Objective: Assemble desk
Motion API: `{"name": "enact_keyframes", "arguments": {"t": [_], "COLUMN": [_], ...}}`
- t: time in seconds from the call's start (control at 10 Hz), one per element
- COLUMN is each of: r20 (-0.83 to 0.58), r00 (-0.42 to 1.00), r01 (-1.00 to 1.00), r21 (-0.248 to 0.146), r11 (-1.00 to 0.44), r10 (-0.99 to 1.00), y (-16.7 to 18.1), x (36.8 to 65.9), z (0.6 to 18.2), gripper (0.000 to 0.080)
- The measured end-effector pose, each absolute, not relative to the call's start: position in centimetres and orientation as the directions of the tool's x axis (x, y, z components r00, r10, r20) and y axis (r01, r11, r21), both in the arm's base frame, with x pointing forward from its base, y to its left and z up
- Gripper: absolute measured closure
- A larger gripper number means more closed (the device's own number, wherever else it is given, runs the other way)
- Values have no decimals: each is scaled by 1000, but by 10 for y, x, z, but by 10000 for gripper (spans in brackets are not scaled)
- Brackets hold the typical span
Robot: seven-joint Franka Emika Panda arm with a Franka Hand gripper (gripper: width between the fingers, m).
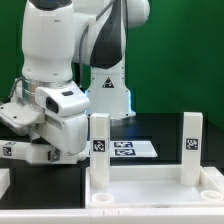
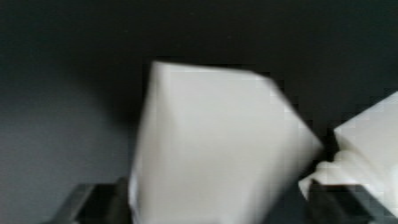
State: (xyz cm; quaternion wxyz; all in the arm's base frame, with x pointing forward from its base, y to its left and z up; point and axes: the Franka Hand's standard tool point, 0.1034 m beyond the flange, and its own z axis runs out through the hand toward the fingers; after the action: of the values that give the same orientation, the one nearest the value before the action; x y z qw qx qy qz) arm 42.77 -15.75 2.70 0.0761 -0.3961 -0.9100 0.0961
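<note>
**A:** The desk [image 1: 150, 186]: what form does it take, and where is it?

**B:** It is white plastic. A wide rimmed tabletop panel [image 1: 150, 194] lies at the near edge of the black table [image 1: 170, 132]. One square-section leg [image 1: 100, 142] stands upright in it toward the exterior view's left, and a second leg [image 1: 192, 142] stands at the right. Each bears a small black-and-white tag.

**A:** What does each view add?

**B:** Only the exterior view shows the white arm [image 1: 60, 60]. It also shows the marker board [image 1: 130, 148], flat on the table behind the panel, and a tagged white part [image 1: 8, 152] at the left edge. Only the wrist view shows the gripper [image 2: 210, 205] close up. Its dark fingers [image 2: 98, 205] flank a tilted white block [image 2: 214, 130], and another white piece [image 2: 374, 140] sits just beside it.

**A:** And the jaws?

**B:** They stand either side of the block. I cannot tell whether they press on it or stand clear.

**A:** Counts?

**B:** There is one panel, two upright legs, one arm and one marker board. The wrist view shows two white pieces, and which parts they are I cannot tell.
</note>
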Motion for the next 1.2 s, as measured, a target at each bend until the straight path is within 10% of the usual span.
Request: {"name": "enact_keyframes", "arguments": {"t": [0.3,0.9,1.2], "r20": [17,-131,-235], "r00": [-594,-199,211], "r01": [779,957,935], "r21": [-237,-241,-234], "r11": [580,163,-266], "r10": [804,971,949], "y": [-153,-149,-176], "x": [434,452,458], "z": [40,63,69], "gripper": [160,150,150]}}
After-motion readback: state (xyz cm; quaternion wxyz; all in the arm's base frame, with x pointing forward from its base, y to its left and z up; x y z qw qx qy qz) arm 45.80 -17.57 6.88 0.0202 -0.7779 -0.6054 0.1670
